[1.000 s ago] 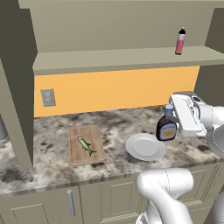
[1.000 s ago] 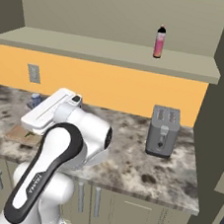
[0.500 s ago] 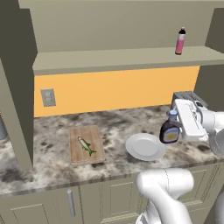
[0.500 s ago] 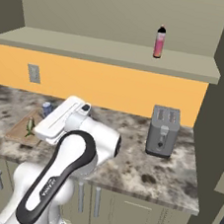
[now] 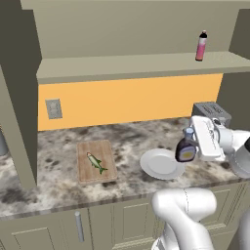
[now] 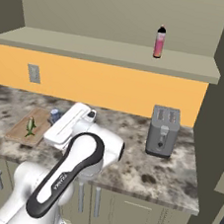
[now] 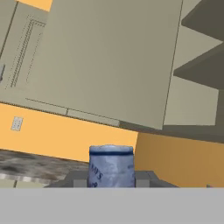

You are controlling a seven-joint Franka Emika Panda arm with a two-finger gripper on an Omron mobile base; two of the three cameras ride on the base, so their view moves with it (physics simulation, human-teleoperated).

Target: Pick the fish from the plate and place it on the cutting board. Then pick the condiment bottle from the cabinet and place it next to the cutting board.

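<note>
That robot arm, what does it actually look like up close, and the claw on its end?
The arm is made of rounded, glossy white segments with dark grey to black bands at the joints; one band carries small white lettering. Its hand is a flat white block. The claw ends in two small dark grey fingertips. No cables show.

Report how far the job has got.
Done: the fish lies on the cutting board, and the plate is bare. In hand: the gripper is shut on the condiment bottle, carried above the counter beside the plate. Left: set the bottle down next to the board.
</note>
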